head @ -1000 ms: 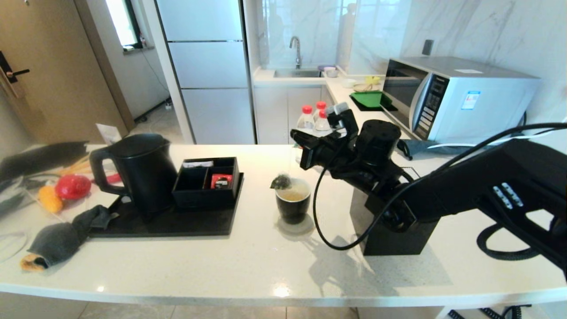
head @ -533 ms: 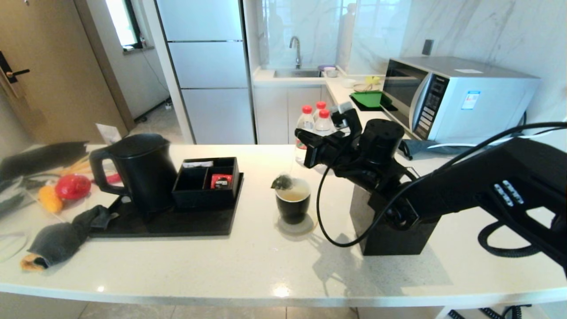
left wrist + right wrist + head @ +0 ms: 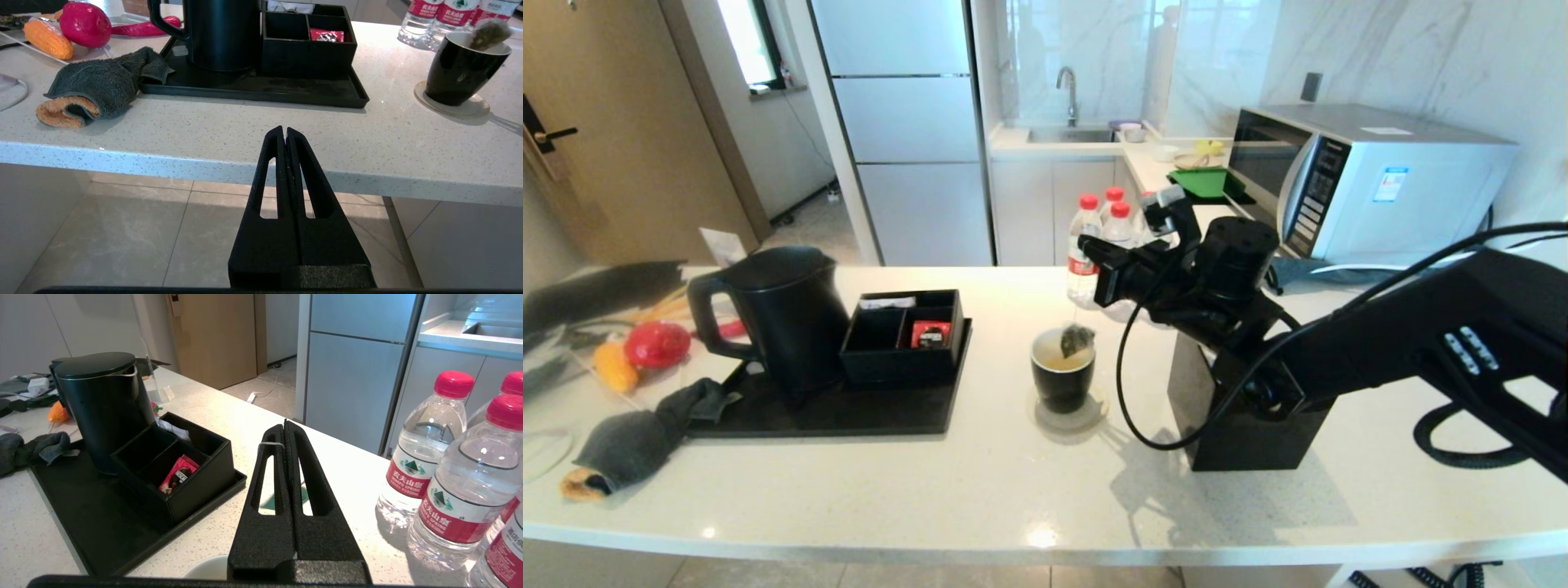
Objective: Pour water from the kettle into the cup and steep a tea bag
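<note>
A: Judging left to right: the matte black kettle is parked on its tray near the tabletop's left end; the glossy black cup mid-tabletop holds pale tea.

B: Steeping's underway. The right claw, pinched shut on the string, dangles the grey-green pyramid tea bag at the rim. The left claw is closed above and just out past the speckled white tabletop's front edge; fridge behind.
</note>
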Controlling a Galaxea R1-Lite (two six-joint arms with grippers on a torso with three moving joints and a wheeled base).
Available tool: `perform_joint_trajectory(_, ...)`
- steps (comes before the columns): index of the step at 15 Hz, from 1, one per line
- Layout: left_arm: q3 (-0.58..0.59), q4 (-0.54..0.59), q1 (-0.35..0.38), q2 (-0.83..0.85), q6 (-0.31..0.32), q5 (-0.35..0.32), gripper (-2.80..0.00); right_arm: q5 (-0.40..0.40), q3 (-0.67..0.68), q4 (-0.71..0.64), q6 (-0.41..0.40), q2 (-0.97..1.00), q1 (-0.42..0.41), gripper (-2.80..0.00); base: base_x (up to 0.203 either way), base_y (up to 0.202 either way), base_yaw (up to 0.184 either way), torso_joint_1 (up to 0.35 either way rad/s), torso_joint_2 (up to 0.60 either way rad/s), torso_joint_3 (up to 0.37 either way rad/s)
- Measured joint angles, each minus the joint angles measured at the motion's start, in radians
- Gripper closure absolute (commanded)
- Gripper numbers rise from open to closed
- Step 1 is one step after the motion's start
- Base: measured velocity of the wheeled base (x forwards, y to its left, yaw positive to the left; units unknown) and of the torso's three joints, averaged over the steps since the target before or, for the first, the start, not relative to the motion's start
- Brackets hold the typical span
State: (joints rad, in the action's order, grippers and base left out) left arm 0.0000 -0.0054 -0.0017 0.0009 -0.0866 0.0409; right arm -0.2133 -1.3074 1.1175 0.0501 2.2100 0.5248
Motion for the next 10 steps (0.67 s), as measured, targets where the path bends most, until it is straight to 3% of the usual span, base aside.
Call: perform_joint_trajectory(10,0.000,0.000,0.000,0.000,0.000,0.000,0.00,-0.002,0.041,0.038,0.000,0.032,0.000,0.00,0.000,0.000,0.000,0.000,0.00,0.000)
